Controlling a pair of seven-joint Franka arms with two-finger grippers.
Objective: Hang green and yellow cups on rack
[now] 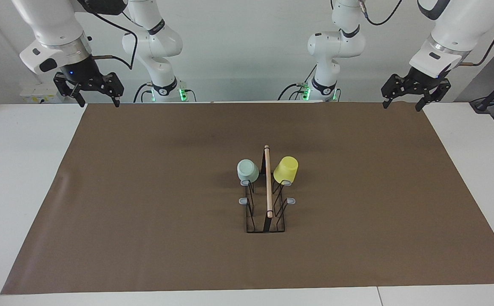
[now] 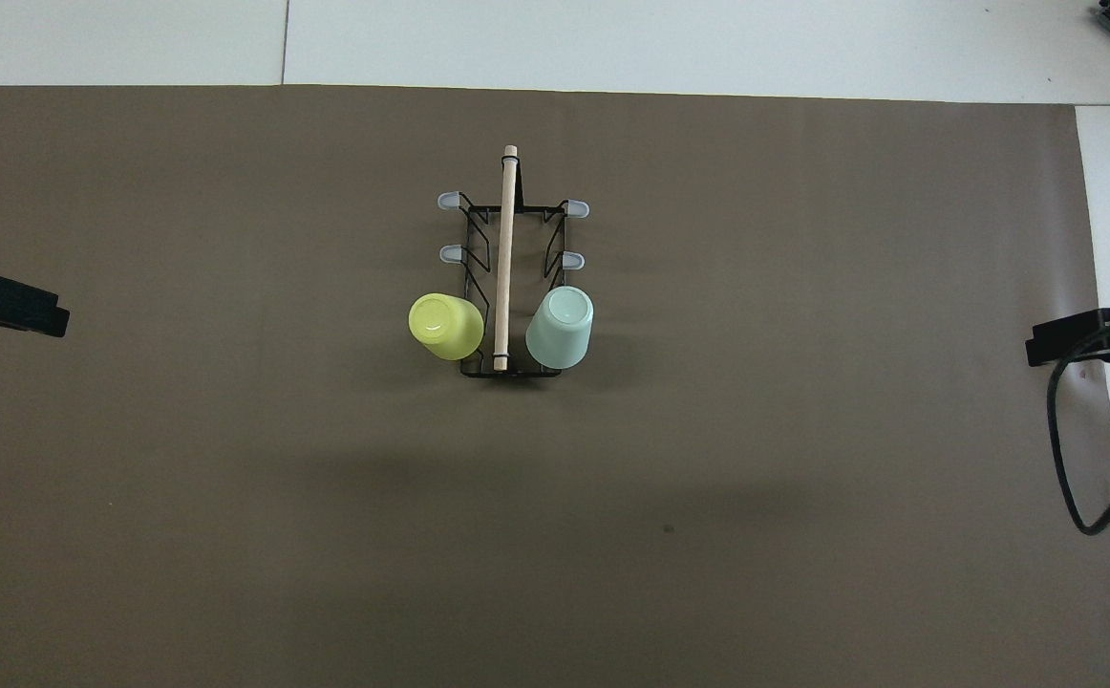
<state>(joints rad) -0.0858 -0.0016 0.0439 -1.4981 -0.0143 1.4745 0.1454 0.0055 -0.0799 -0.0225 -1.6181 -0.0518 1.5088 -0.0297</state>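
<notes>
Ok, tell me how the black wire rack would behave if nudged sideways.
The rack is thin wire on a narrow base, so probably light and likely to slide or tip. The yellow cup and green cup sit loosely over prongs and might drop off.

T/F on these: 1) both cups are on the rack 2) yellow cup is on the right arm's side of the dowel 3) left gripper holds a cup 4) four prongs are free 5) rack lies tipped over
1) True: the green cup and the yellow cup both sit upturned on prongs of the rack.
2) False: it hangs on the left arm's side of the dowel; the green one is on the right arm's side.
3) False: the left gripper is open and empty, raised over the mat's left side. The right gripper is also open and empty.
4) True: four grey tips show bare.
5) False: it stands upright on the mat.
</notes>
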